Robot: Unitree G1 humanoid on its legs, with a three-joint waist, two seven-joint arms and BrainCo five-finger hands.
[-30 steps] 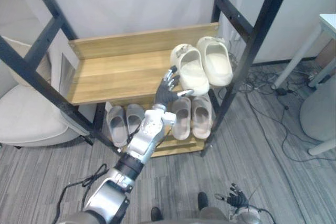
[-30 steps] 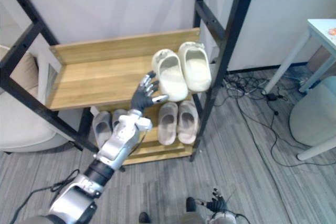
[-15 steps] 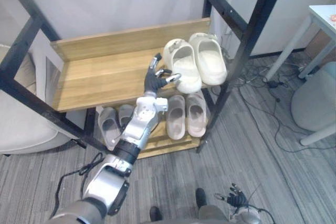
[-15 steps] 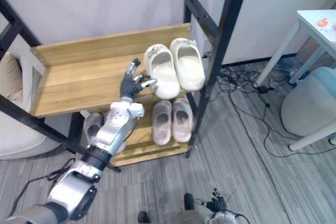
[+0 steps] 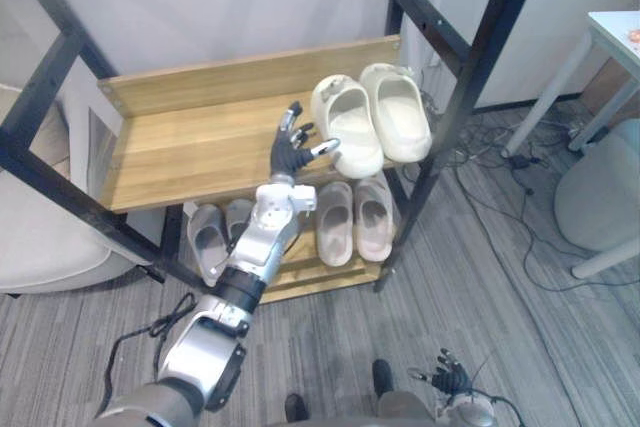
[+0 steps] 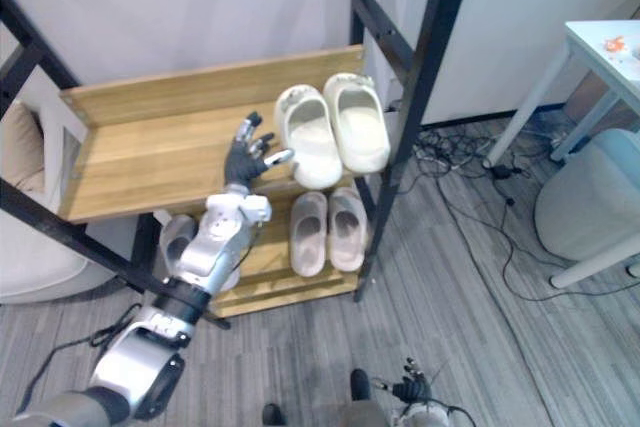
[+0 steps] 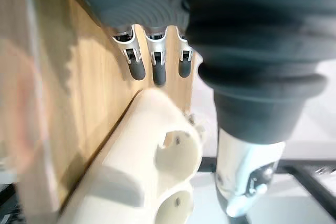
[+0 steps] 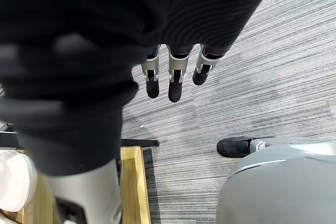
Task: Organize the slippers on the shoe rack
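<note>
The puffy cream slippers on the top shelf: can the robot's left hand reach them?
Probably yes. The open left hand hovers right beside the nearer puffy cream slipper on the wooden upper shelf, with nothing between them.

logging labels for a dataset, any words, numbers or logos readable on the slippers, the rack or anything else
None: no text, number or sign can be read anywhere.
The cream slippers, the slippers on the lower shelf and the shoe rack show no print; nor do the left hand or right hand.
</note>
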